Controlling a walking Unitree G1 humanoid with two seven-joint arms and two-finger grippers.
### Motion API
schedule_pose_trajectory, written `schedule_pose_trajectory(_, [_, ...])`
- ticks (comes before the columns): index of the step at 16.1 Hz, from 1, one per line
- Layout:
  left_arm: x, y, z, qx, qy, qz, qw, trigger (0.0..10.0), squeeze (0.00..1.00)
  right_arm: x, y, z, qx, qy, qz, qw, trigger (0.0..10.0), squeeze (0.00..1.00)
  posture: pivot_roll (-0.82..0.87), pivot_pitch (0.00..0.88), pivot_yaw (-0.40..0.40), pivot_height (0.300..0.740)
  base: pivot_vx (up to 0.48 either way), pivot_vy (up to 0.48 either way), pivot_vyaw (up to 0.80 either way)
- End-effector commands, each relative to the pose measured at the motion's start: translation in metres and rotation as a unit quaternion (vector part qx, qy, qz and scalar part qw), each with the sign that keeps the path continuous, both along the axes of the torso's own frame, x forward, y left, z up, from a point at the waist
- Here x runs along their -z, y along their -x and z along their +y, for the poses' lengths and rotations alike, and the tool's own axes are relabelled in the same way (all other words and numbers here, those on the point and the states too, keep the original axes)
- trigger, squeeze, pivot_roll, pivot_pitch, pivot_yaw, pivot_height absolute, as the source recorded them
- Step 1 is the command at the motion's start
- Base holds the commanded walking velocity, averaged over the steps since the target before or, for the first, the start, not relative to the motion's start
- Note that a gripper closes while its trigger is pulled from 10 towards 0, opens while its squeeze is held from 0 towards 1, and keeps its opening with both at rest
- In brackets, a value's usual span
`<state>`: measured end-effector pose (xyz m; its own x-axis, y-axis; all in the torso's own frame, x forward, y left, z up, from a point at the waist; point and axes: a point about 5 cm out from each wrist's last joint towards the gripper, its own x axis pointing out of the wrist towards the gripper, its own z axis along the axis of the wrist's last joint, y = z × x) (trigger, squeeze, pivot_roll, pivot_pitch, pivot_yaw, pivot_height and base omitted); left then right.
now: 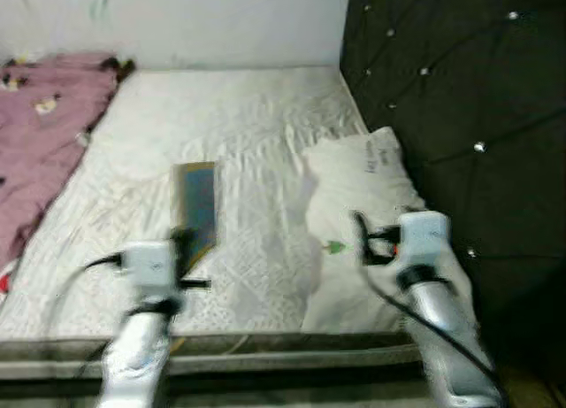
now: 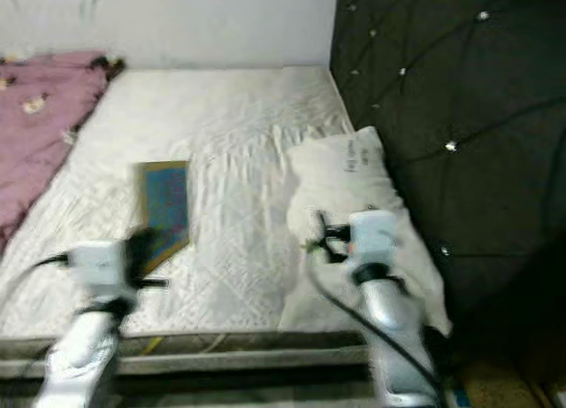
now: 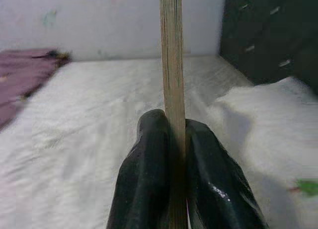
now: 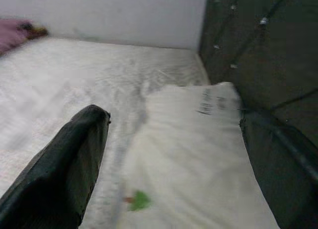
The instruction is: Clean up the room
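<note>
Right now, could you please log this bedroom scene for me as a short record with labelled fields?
surface: bed with a white sheet
left gripper: fingers shut on a thin book, held edge-on over the bed
right gripper: fingers open, above the white pillow
pillow position: on the robot's right side of the bed, beside the dark tufted headboard
other bedding: pink blanket on the robot's left side
backdrop: white wall

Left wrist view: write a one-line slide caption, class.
Left end effector shut on a thin book held edge-on above the white bed, pillow alongside.
</note>
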<state>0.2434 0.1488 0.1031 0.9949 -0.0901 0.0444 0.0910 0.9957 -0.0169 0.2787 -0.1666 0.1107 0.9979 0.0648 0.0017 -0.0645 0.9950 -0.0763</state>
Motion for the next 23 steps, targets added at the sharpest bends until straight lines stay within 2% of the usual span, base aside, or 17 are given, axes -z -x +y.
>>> schedule_pose_trajectory(1, [-0.0083,-0.0003,0.0093,-0.011,-0.009,-0.019,1.0,10.0,0.0,-0.008,-0.0048,0.0118,-0.014,-0.008,-0.015,1.0,10.0,0.0,-0.03,0.046,0.026,0.74,0.296,0.0,0.0])
schedule_pose_trajectory(5, [-0.0085,-0.0017,0.0081,-0.024,0.004,-0.019,1.0,10.0,0.0,-0.0068,-0.0076,0.0129,-0.016,-0.008,-0.015,1.0,10.0,0.0,-0.02,0.037,0.028,0.74,0.146,0.0,0.0])
schedule_pose_trajectory(6, [-0.0053,-0.0031,0.007,-0.032,0.003,-0.002,0.999,10.0,0.0,-0.0064,-0.0082,0.0133,-0.016,-0.009,-0.015,1.0,10.0,0.0,-0.02,0.035,0.029,0.74,0.0,0.0,0.0])
schedule_pose_trajectory(10, [-0.0063,-0.006,0.0041,-0.018,0.018,-0.003,1.0,10.0,0.0,-0.0059,-0.0093,0.0138,-0.016,0.0,-0.016,1.0,10.0,0.0,-0.02,0.027,0.03,0.74,0.0,0.0,0.0])
schedule_pose_trajectory(17, [-0.0054,-0.0068,0.0049,-0.021,0.035,0.007,0.999,10.0,0.0,-0.0044,-0.0095,0.0146,-0.019,-0.001,-0.013,1.0,10.0,0.0,-0.02,0.027,0.03,0.74,0.0,0.474,0.0])
schedule_pose_trajectory(23, [-0.0095,-0.0062,0.002,0.004,0.044,-0.007,0.999,10.0,0.0,-0.0033,-0.0094,0.0137,-0.017,0.001,-0.012,1.0,10.0,0.0,-0.02,0.029,0.03,0.74,0.0,0.0,0.0])
